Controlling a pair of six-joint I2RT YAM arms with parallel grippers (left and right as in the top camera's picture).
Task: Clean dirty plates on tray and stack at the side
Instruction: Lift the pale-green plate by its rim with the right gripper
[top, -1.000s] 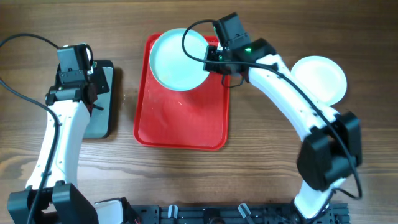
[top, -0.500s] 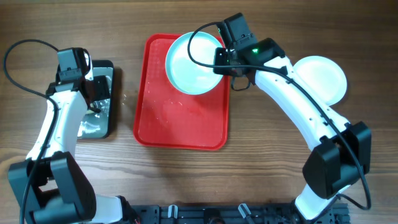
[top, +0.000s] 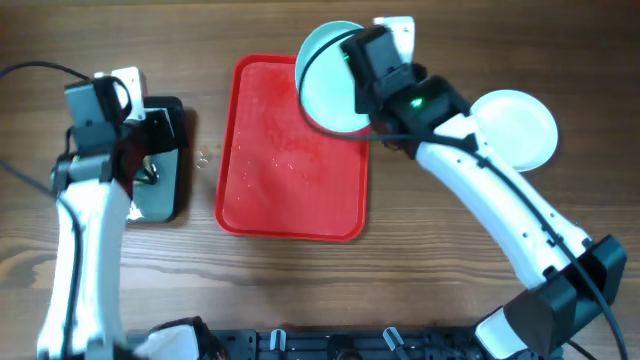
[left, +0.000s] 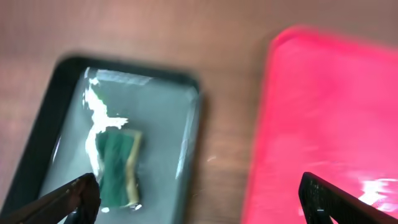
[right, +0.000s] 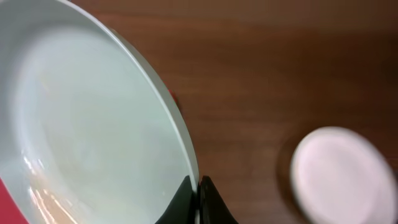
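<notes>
Plate (top: 328, 75) is leaving tray (top: 290, 190), travelling toward side plate (top: 515, 125).
Right tool (right: 198, 188) is pinching its rim; left tool (left: 199, 196) is now gaping empty, sponge (left: 118, 168) lying in the grey container.

surface: brown wood-grain table (top: 300, 290) | light: even, soft

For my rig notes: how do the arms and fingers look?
The left arm and right arm: white links, black joints and wrist housings. Thin black cables trail from them. A green light shows near the right wrist. The fingers are black.
</notes>
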